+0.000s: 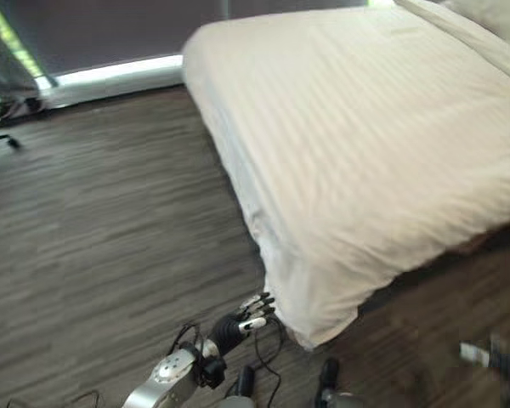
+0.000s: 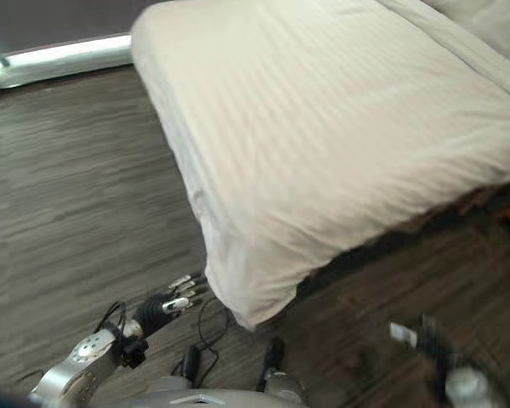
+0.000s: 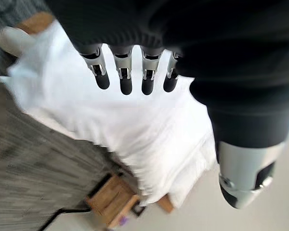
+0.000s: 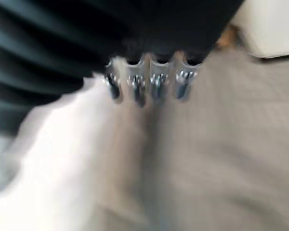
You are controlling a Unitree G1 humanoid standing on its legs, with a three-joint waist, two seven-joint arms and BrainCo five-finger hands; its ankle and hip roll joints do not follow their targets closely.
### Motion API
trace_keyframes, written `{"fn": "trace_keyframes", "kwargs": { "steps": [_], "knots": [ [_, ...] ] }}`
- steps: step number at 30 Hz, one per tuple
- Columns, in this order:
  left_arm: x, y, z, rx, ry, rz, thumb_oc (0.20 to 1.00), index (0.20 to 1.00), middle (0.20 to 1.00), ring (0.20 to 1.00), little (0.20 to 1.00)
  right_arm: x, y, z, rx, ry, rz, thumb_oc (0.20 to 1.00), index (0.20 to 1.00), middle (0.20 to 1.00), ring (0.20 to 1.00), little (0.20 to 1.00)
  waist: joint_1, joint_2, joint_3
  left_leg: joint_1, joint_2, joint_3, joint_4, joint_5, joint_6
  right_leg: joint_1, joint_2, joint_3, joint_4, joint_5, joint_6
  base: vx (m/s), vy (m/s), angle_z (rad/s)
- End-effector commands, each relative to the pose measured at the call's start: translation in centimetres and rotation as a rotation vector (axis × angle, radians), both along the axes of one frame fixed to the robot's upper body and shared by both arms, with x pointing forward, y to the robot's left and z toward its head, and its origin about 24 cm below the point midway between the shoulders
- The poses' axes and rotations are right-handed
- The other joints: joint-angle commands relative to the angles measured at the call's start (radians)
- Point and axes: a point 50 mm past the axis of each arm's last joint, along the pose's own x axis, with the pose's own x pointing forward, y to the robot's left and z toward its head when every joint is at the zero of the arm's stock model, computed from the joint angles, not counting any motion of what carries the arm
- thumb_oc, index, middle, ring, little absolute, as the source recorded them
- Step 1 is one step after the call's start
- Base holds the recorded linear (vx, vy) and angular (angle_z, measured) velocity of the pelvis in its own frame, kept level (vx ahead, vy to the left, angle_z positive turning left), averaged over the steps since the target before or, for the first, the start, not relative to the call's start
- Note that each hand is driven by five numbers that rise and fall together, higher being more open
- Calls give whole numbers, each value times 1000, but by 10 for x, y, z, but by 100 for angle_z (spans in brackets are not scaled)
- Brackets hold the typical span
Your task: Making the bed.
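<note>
A white striped duvet (image 1: 365, 136) lies spread smooth over the bed, and its near corner (image 1: 310, 319) hangs down toward the floor. My left hand (image 1: 253, 312) is low beside that corner, just left of it, with fingers (image 3: 126, 77) straight and nothing held. The duvet (image 3: 135, 125) also shows past those fingers. My right hand (image 1: 493, 353) is blurred low at the right over the floor. Its fingers (image 4: 156, 84) look straight and hold nothing. Pillows (image 1: 493, 17) rest at the head of the bed, far right.
Dark wood-plank floor (image 1: 110, 238) stretches left of the bed. A person's legs (image 1: 8, 76) stand at the far left by the wall, with a chair base (image 1: 0, 140) near them. The wooden bed frame (image 1: 493, 238) shows under the duvet's right edge.
</note>
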Motion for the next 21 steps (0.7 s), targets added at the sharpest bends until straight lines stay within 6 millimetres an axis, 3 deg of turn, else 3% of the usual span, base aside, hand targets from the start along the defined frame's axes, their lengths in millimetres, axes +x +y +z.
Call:
{"fn": "trace_keyframes", "kwargs": {
  "steps": [1,2,3,4,5,7,8,9,10,11,14,21],
  "knots": [
    [14,-16,20,-51,-97,-56,1000,1000,1000,1000,1000,22,5,-14,280,-160,-129,479,479,479,479,479,21,1,51,-24,-30,54,10,33,4,134,45,-7,19,-91,35,-24,-15,-4],
    [13,-19,21,-62,-96,-69,1000,1000,1000,1000,1000,35,23,-4,399,-258,-65,278,278,278,278,278,19,4,58,-19,-27,59,10,29,1,134,47,-1,19,-94,34,-41,-20,-2],
    [11,-24,20,-80,-85,-91,1000,1000,1000,1000,1000,49,54,13,600,-386,82,200,200,200,200,200,18,5,63,-25,-25,65,10,36,-1,126,48,2,19,-91,32,-46,-32,-4],
    [9,-24,21,-89,-82,-100,1000,1000,1000,1000,1000,52,73,17,775,-414,188,200,200,200,200,200,24,7,68,-25,-23,66,10,35,-5,125,50,2,19,-94,31,-53,-22,-6],
    [6,-24,19,-87,-72,-118,1000,1000,1000,1000,1000,51,78,13,806,-396,200,200,200,200,200,200,27,9,67,-32,-24,65,10,41,-6,118,49,-1,19,-92,31,-19,-26,-9],
    [-3,-19,16,-75,-49,-155,1000,1000,1000,1000,1000,49,108,9,893,-263,392,200,200,200,200,200,38,10,71,-35,-21,65,10,43,-12,116,50,-4,19,-94,31,-20,-18,-1],
    [-3,-19,16,-75,-49,-155,1000,1000,1000,1000,1000,50,108,9,893,-262,393,200,200,200,200,200,36,10,69,-39,-22,64,10,46,-11,112,49,-5,19,-91,31,-40,-37,15],
    [-13,-17,15,-65,-29,-243,1000,1000,1000,1000,1000,48,138,-2,918,10,626,200,200,200,200,200,65,18,79,-50,-21,56,10,51,-17,105,49,-16,19,-91,31,-51,-37,18],
    [-14,-18,14,-65,-27,-252,1000,1000,1000,1000,1000,52,150,-4,926,49,682,200,200,200,200,200,72,20,82,-58,-22,51,10,56,-16,99,49,-18,19,-88,31,-93,-63,35],
    [-13,-18,15,-54,-37,-260,1000,1000,1000,1000,1000,61,190,0,1038,96,818,200,200,200,200,200,100,36,103,-79,-24,41,10,66,-18,83,48,-28,19,-86,30,-88,-34,35],
    [-13,-18,15,-57,-37,-257,1000,1000,1000,1000,1000,65,202,2,1054,98,859,200,200,200,200,200,111,43,116,-92,-26,35,10,71,-20,73,47,-33,19,-84,30,-47,-9,17],
    [-1,-28,19,-71,-78,-248,1000,1000,1000,1000,1000,103,243,31,1029,-18,965,200,200,200,200,200,153,73,173,-159,-31,22,10,92,-21,9,46,-34,19,-65,28,-44,-3,5]
  ]
}}
